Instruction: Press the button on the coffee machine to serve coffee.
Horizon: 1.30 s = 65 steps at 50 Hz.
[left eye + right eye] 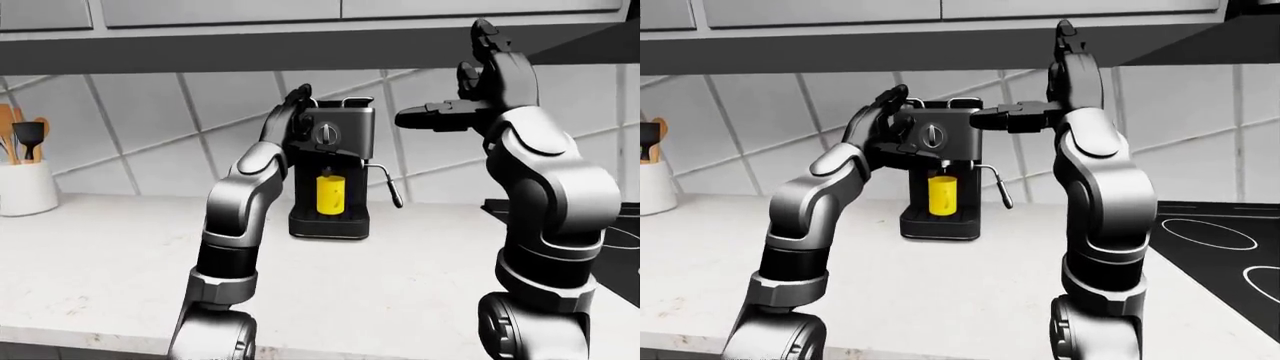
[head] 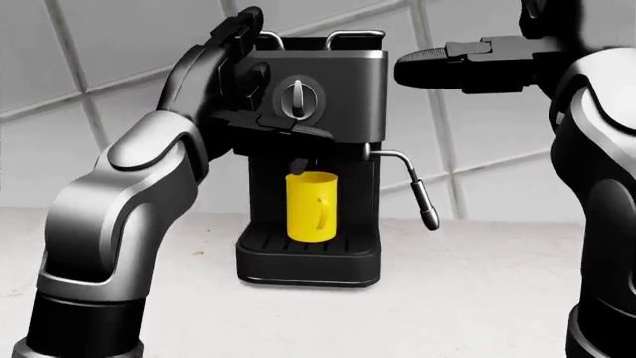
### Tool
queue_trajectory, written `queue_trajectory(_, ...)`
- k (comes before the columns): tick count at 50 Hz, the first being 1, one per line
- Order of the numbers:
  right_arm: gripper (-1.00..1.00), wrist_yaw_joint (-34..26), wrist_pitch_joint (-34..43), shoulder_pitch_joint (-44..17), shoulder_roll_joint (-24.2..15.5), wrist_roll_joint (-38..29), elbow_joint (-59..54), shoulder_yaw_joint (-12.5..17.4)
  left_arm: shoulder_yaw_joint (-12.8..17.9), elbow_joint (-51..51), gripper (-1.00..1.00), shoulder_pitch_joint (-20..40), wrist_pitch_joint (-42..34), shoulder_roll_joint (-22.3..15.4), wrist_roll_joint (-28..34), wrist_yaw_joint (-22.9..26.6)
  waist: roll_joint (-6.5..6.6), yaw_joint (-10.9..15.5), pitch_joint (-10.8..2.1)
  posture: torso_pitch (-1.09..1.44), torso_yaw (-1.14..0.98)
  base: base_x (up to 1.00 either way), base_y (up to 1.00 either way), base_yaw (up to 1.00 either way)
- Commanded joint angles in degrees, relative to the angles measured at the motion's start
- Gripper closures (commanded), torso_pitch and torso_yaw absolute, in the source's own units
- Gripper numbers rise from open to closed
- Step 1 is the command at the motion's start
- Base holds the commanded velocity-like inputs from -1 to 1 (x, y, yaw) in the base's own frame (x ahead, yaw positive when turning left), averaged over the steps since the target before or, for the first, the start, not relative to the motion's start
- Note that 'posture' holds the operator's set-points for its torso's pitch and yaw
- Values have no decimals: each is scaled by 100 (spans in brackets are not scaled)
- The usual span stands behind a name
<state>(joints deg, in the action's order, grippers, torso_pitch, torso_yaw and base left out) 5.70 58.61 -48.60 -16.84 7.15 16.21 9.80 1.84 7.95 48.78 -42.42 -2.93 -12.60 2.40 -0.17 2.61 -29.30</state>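
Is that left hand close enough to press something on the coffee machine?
Probably yes. The left hand is already against the upper left of the coffee machine, fingers spread across its face beside the dial. Nothing blocks it, though which control is the button can't be told.

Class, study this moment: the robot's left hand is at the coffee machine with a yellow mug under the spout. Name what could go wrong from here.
1. The left hand reaches across the coffee machine; a hard push might shift it.
2. Its lower finger sits just above the yellow mug and could knock it.
3. The right hand hovers open well in front of the machine, to its right, and could bump it if it reaches in.
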Motion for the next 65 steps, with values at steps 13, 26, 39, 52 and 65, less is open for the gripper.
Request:
queue_trajectory(13,-100,30,-157,-97,-39,18,119,42,68,280,-100,326,454,-87,37,26,-19,-4,40,-90,0,0,0,0)
queue_trajectory(26,-100,53,-120,-147,-70,56,123,51,116,816,-100,607,704,-90,26,27,-27,-4,42,-90,0,0,0,0)
queue_trajectory(39,-100,75,-182,-58,-47,75,137,58,104,1337,-100,737,1016,-84,52,40,-37,-9,38,-90,0,0,0,0)
queue_trajectory(52,-100,101,-185,15,-37,108,191,69,131,1896,-100,885,1380,-83,64,66,-49,-10,32,-90,0,0,0,0)
queue_trajectory(65,-100,106,-196,63,-56,142,214,92,146,2546,-100,1163,1738,-105,122,126,-61,-11,24,-90,0,0,0,0)
